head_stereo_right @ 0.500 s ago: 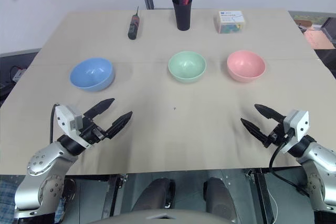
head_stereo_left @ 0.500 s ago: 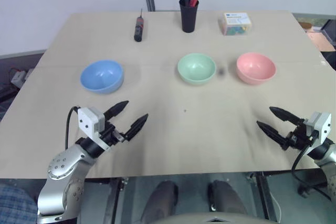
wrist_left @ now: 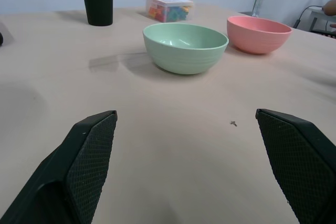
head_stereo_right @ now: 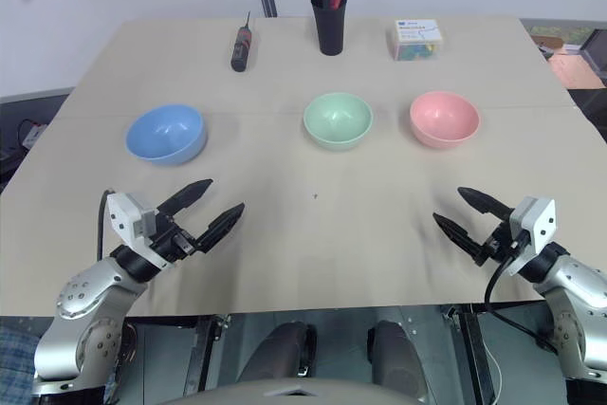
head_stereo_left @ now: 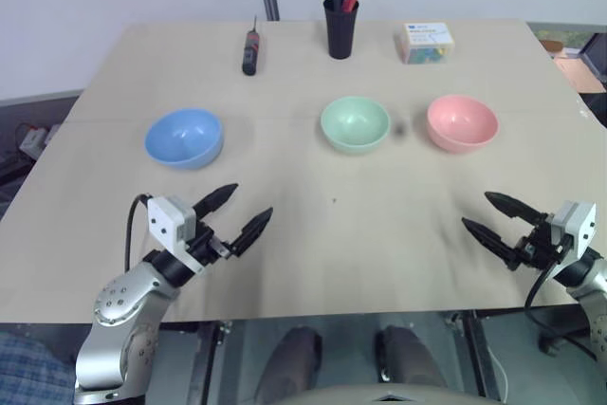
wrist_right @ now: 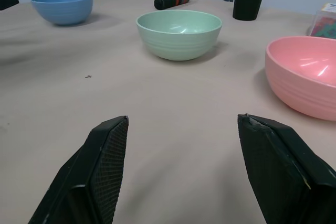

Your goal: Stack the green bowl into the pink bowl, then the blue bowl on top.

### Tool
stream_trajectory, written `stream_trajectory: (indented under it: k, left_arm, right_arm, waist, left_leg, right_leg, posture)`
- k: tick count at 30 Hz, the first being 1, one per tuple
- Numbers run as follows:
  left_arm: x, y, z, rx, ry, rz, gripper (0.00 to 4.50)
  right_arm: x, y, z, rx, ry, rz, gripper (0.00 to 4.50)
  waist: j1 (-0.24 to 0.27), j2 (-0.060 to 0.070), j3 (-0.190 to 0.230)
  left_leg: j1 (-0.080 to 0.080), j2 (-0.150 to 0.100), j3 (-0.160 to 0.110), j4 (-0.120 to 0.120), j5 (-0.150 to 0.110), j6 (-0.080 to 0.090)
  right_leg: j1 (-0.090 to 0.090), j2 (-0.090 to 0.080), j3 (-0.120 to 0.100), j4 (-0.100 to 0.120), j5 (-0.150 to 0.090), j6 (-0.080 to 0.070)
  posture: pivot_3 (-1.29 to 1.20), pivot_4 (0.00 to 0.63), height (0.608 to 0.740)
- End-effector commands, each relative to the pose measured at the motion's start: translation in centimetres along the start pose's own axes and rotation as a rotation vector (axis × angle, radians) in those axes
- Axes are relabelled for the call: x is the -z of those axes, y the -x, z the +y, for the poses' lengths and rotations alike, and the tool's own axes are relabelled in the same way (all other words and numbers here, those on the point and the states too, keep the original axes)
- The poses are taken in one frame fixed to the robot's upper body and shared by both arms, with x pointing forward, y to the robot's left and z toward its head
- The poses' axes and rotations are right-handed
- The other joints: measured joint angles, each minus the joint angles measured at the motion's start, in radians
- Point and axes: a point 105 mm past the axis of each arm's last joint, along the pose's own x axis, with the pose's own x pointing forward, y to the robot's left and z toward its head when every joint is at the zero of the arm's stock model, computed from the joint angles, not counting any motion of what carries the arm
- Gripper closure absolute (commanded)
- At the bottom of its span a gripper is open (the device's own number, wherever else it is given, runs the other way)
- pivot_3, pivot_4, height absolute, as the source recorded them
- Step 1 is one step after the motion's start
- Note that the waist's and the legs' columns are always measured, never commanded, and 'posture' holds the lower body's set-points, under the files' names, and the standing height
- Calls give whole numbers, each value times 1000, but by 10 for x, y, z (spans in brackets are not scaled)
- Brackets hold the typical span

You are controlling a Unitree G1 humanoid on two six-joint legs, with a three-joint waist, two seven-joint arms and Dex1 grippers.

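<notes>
Three plain bowls stand apart in a row across the middle of the table: the blue bowl (head_stereo_left: 184,137) at the left, the green bowl (head_stereo_left: 355,124) in the middle, the pink bowl (head_stereo_left: 462,122) at the right. All three are upright and empty. My left gripper (head_stereo_left: 240,211) hovers open near the front edge, below the blue bowl, pointing toward the green bowl (wrist_left: 185,45). Over the front right of the table, my right gripper (head_stereo_left: 490,215) is open below the pink bowl (wrist_right: 306,81). Neither holds anything.
Along the far side of the table (head_stereo_left: 313,234) lie a black screwdriver (head_stereo_left: 250,48), a black pen cup (head_stereo_left: 341,26) and a small box of coloured clips (head_stereo_left: 426,43). A tiny dark speck (head_stereo_left: 334,201) sits mid-table.
My left gripper has shifted slightly right and nearer the front edge. The right gripper and the bowls have not moved.
</notes>
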Motion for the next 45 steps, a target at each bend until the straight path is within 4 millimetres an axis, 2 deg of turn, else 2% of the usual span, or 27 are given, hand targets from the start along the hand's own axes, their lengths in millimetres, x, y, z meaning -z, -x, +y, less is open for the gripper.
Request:
stream_trajectory:
  k: [1, 11, 16, 18, 23, 27, 30, 34, 38, 42, 45]
  left_arm:
    - [-9, 0, -3, 14, -28, -37, 0]
    - [-8, 0, -4, 18, -24, -39, 0]
    - [-13, -4, -9, 57, -5, -79, 0]
    - [-22, -9, -19, 108, 24, -134, 0]
    - [-36, -22, -32, 190, 72, -200, 0]
    - [-40, -28, -36, 225, 103, -227, 0]
    - [-41, -32, -41, 257, 118, -239, 0]
    - [-43, -37, -47, 278, 124, -255, 0]
    - [-44, -38, -49, 282, 126, -262, 0]
    - [-45, -36, -50, 276, 126, -270, 0]
    - [-44, -33, -50, 268, 125, -270, 0]
  right_arm:
    - [-12, -2, 1, -14, 46, -23, 1023]
    - [-11, -3, 1, -16, 46, -16, 1023]
    - [-7, -14, -10, 11, 112, 79, 1023]
    - [-7, -21, -25, 32, 160, 147, 1023]
    - [-25, -38, -62, 115, 356, 221, 1023]
    - [-36, -57, -80, 101, 421, 282, 1023]
    - [-37, -72, -92, 86, 441, 325, 1023]
    - [-31, -88, -112, 75, 471, 395, 1023]
    - [-25, -106, -119, 30, 505, 446, 1023]
    - [-9, -122, -123, -11, 506, 537, 1023]
    - [-1, -130, -120, -58, 500, 578, 1744]
  waist:
    - [0, 0, 0]
    - [0, 0, 0]
    - [-2, 0, 0]
    - [-2, 0, 0]
    - [-1, 0, 0]
    - [-3, 1, 0]
    - [-6, 0, 0]
    - [-4, 0, 0]
    - [-5, 0, 0]
    - [-12, 1, 0]
    - [-9, 1, 0]
  left_leg:
    - [0, 0, 0, 0, 0, 0]
    - [0, 0, 0, 0, 0, 0]
    - [0, 0, 0, 0, 0, 0]
    - [0, 0, 1, 0, 0, 0]
    - [0, 0, 1, 1, 0, -1]
    - [0, 0, 1, 1, 2, -4]
    - [-1, 1, 2, 1, 2, -4]
    - [-1, 0, 2, 1, 2, -4]
    - [-2, 0, 2, 1, 3, -4]
    - [-2, 1, 3, 1, 3, -4]
    - [-3, 0, 2, 1, 3, -4]
  right_leg:
    - [0, 0, 0, 0, 0, 0]
    - [0, 2, 0, 0, 0, 0]
    - [0, 2, 0, 0, 0, 0]
    - [0, 2, 1, 0, 0, 0]
    - [0, 3, 0, 0, 0, 0]
    - [0, 3, 1, 0, 0, 0]
    - [-1, 4, 2, 0, 0, 0]
    - [-2, 4, 2, 0, 0, 0]
    - [-3, 4, 2, -1, 0, 0]
    - [-3, 4, 2, -1, 0, 0]
    - [-3, 4, 2, -1, 0, 0]
  posture:
    - [0, 150, 740]
    - [0, 150, 740]
    - [0, 150, 740]
    - [0, 150, 740]
    - [0, 150, 740]
    - [0, 150, 740]
    - [0, 150, 740]
    - [0, 150, 740]
    - [0, 150, 740]
    - [0, 150, 740]
    - [0, 150, 740]
